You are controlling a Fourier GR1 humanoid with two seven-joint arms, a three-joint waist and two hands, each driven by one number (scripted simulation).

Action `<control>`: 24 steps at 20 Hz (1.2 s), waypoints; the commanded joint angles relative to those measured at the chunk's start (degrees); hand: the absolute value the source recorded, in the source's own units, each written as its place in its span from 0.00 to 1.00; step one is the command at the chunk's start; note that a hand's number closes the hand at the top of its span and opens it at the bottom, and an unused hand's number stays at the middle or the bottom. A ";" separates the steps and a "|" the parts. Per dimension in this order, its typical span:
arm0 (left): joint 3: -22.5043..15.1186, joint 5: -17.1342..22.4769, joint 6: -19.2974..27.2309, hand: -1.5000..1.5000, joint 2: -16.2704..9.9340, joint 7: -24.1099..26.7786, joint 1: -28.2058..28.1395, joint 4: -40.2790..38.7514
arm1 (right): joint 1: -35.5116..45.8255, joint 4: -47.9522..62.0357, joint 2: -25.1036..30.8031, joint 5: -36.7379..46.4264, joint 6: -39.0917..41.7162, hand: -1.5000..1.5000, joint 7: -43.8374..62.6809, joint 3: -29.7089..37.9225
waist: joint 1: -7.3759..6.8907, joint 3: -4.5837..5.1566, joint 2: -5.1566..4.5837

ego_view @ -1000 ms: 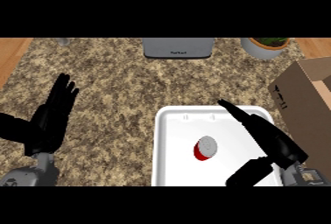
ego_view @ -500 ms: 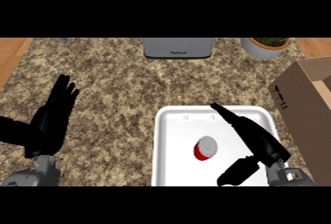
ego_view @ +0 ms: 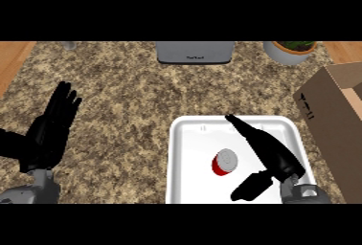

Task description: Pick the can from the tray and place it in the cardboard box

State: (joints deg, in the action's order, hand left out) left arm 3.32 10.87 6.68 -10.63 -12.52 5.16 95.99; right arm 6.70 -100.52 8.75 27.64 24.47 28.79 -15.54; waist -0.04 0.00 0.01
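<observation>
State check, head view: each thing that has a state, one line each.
can: standing upright in the tray, not held
tray: flat on the counter, holding the can
cardboard box: open at the top
right hand: open, fingers straight, over the tray beside the can
left hand: open, resting at the view's left

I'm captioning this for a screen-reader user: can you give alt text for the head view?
The robot's black right hand, fingers straight, reaches over a white rectangular tray beside a small red can with a silver lid, not gripping it. An open brown cardboard box stands at the right edge of the speckled granite counter, and the left hand rests open at the left.
</observation>
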 commanded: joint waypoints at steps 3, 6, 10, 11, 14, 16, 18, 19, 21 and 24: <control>-0.55 -1.51 -1.08 0.50 1.50 0.81 -1.23 -0.03 | 4.82 9.26 -1.36 1.42 0.29 0.00 -4.54 2.78 | -0.18 -0.01 -0.04; -2.52 -5.11 1.50 0.50 3.86 1.02 1.69 -1.87 | 0.38 3.45 -3.13 2.72 1.03 0.00 -1.63 -0.62 | 0.08 0.00 0.00; 0.33 -3.04 -1.06 0.50 3.48 2.62 0.34 -3.27 | -1.13 2.59 -3.80 4.40 0.96 0.00 -1.55 -0.34 | 0.06 0.00 0.01; 0.75 -3.52 0.17 0.50 3.16 0.79 5.02 -5.41 | -1.47 2.44 -3.42 3.82 2.38 0.00 -1.51 -0.86 | 0.16 0.00 -0.01; 0.21 -4.41 -0.69 0.50 2.48 -1.08 0.59 1.05 | 0.54 5.47 -5.14 5.59 1.04 0.00 -1.92 -0.65 | -0.03 0.00 0.01; 1.64 -3.24 0.34 0.50 3.85 0.30 6.11 -6.25 | -0.20 9.02 -3.33 5.66 0.01 0.00 -7.10 0.59 | 0.16 0.00 -0.05; 1.98 -3.03 -0.65 0.50 2.74 -2.03 3.25 -1.38 | -1.36 8.67 -5.34 7.98 -1.70 0.00 -5.99 -1.30 | 0.05 0.00 0.01; 0.68 -3.40 -2.43 0.50 3.89 2.63 -1.19 -1.15 | -0.21 10.09 -3.03 6.42 0.36 0.00 -8.89 1.40 | -0.03 0.00 0.00; 2.65 -2.35 -3.11 0.50 2.82 1.42 0.18 -1.65 | 0.00 11.21 -6.04 8.82 -2.29 0.00 -7.79 -0.70 | -0.03 0.00 0.00; -0.09 -5.16 -0.47 0.50 5.52 2.25 1.00 -2.45 | -0.02 10.59 -8.53 11.19 -3.90 0.00 -5.80 -3.69 | 0.02 0.00 -0.01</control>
State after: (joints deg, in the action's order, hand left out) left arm 3.59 6.42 5.86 -6.37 -11.93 5.14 95.74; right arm 6.23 -90.92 3.52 35.86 23.25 21.82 -16.40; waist -0.04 0.00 0.02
